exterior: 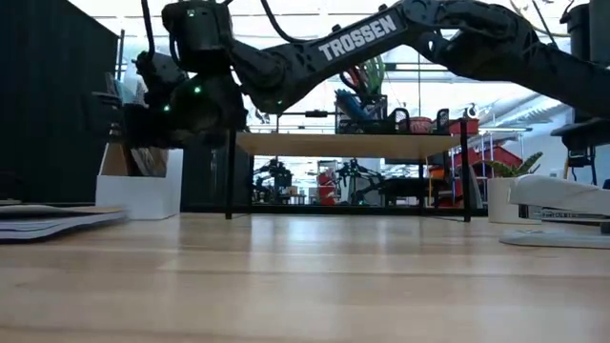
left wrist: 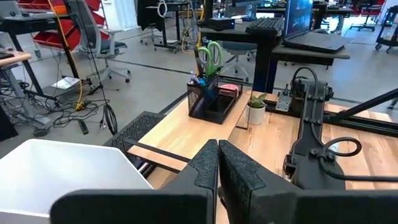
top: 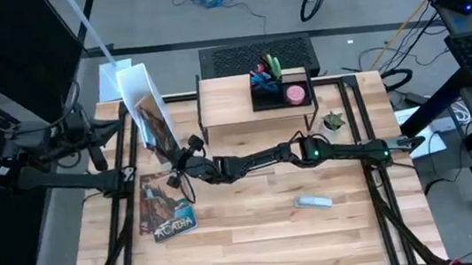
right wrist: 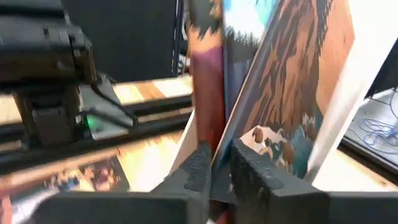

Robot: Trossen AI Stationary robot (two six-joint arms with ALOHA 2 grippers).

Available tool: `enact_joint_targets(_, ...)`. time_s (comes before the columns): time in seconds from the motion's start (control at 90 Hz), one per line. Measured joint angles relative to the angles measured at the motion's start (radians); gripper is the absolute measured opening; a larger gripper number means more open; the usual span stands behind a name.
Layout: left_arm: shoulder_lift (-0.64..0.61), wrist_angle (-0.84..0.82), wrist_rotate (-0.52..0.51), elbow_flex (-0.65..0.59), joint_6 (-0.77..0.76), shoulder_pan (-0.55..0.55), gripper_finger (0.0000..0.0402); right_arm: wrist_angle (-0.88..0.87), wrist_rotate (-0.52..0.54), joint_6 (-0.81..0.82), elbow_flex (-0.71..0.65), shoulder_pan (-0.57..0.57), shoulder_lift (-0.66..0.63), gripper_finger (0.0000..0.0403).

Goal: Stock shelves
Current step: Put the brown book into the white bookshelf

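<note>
The shelves [top: 233, 106] stand at the table's far middle, a light-wood top on thin black legs, also in the low view [exterior: 353, 144]. A black organizer [top: 280, 92] sits on the right part of the top. Left of the shelves stands a white file box [top: 138, 94] with illustrated magazines [top: 157, 128] upright in it. My right arm reaches across the table, and my right gripper [top: 180, 149] [right wrist: 221, 171] is shut on a magazine [right wrist: 292, 81] in that box. My left gripper [top: 129, 174] [left wrist: 217, 168] hovers shut near the box, holding nothing. My right gripper pinches the brown-covered magazine's edge [right wrist: 225, 146] between its two fingers [right wrist: 199, 171]. It comes roughly level from the table's right side. The magazine stands tilted in the file box, next to a red-purple one [right wrist: 208, 81].
Two magazines [top: 166, 210] lie flat at the table's left. A small grey stapler-like thing [top: 313, 201] lies right of centre, and a small potted plant [top: 333, 121] stands right of the shelves. The nearest strip of the table [top: 259, 255] is bare wood.
</note>
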Motion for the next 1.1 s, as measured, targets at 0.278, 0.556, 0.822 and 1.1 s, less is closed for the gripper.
enact_joint_targets(0.278, 0.0, 0.0, 0.0, 0.0, 0.0, 0.0, 0.0, -0.163, -0.001, 0.1, 0.0, -0.001, 0.0, 0.0001)
enact_joint_targets(0.556, 0.0, 0.0, 0.0, -0.001, 0.0, 0.0, 0.0, -0.189, 0.035, 0.147, 0.0, -0.009, 0.001, 0.0001)
enact_joint_targets(0.822, 0.0, 0.0, 0.0, -0.001, 0.0, 0.0, 0.0, -0.183, 0.046, 0.183, 0.0, -0.035, 0.001, 0.0)
enact_joint_targets(1.1, 0.0, 0.0, 0.0, -0.001, 0.0, 0.0, 0.0, -0.236, 0.013, 0.186, 0.001, -0.017, -0.002, 0.0)
